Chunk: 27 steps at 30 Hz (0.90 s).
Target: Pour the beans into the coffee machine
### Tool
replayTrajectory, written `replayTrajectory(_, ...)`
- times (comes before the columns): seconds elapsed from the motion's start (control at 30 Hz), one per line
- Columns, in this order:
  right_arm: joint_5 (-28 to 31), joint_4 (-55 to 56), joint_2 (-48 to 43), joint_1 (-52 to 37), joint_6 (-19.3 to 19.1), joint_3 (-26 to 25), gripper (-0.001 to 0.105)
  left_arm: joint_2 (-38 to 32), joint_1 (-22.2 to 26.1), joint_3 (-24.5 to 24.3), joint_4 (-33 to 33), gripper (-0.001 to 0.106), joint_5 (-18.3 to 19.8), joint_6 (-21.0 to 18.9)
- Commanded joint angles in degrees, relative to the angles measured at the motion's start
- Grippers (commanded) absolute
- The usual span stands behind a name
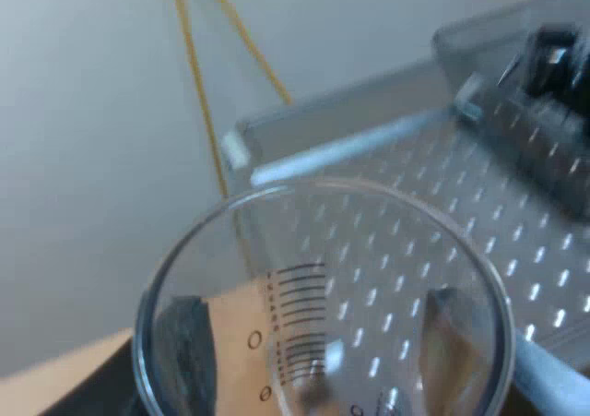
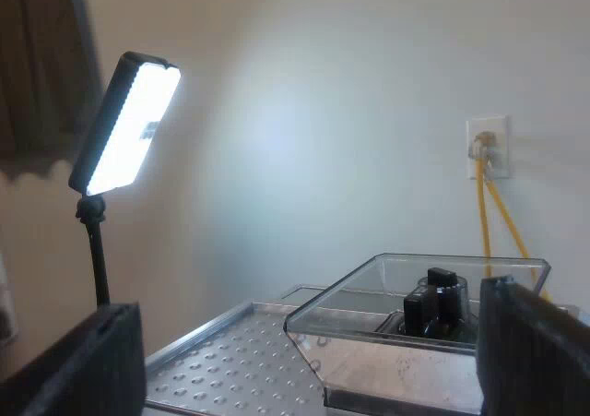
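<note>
A clear measuring glass (image 1: 323,296) with black scale marks is close in the left wrist view, its rim tipped toward the camera. My left gripper (image 1: 313,347) is shut on it, and a dark finger (image 1: 189,342) shows through the wall on each side. I see no beans through the glass. Past it lies the espresso machine's dimpled metal top (image 1: 433,185) and the transparent bean hopper (image 1: 516,47). My right gripper (image 2: 309,351) is open with nothing between its fingers, level with the hopper (image 2: 415,291), whose dark inner part (image 2: 433,305) shows.
A lit light panel (image 2: 129,125) on a thin stand rises beside the machine's top plate (image 2: 230,361). Yellow cables (image 2: 484,222) hang from a wall socket (image 2: 487,144) behind the hopper; the cables (image 1: 198,93) also run down the wall beyond the glass.
</note>
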Motion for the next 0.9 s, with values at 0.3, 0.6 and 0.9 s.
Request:
replayTrajectory(0.3,-0.2,-0.8,-0.6,0.1,-0.4,-0.4,0.079,13.2,-3.5,-13.2,-0.2,0.028,-0.8,0.1)
replayTrajectory(0.6,-0.5,-0.8,-0.6,0.1,-0.4,-0.4,0.079,21.3,-3.5,-19.7,-0.2,0.028,-0.8,0.1)
replayTrajectory(0.9,-0.5,-0.4,-0.6,0.1,-0.4,-0.4,0.079,29.6,-8.2,-28.9,-0.2,0.028,-1.8,1.4)
